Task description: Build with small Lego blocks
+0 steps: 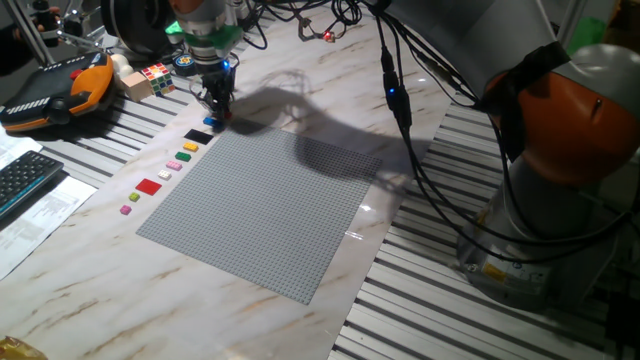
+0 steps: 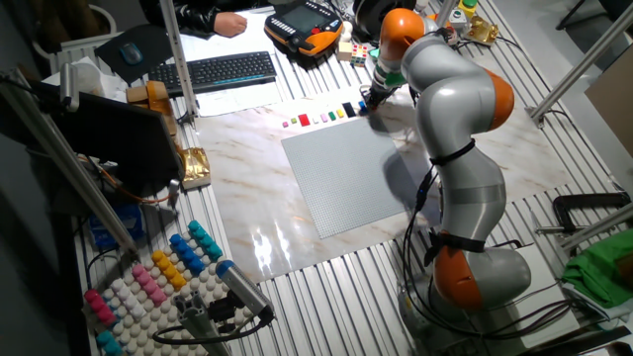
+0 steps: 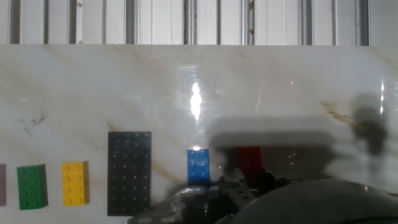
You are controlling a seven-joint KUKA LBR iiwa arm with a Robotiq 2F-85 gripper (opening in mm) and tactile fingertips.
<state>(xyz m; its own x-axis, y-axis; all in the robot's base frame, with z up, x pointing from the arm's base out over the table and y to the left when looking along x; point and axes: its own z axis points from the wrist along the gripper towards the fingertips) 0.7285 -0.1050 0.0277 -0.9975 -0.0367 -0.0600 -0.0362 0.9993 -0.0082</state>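
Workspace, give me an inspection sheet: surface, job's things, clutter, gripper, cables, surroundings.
Surface: marble table top with a grey baseplate lying flat on it.
Job's things: Lego blocks in a row beside the baseplate; the hand view shows green, yellow, black, blue and red.
Clutter: puzzle cube and orange pendant at the table's far end.
Gripper: gripper low over the row's end, near the blue and red blocks; whether open or shut cannot be told.
Cables: black cables hang along the arm.
Surroundings: keyboard, papers, a rack of coloured pegs.
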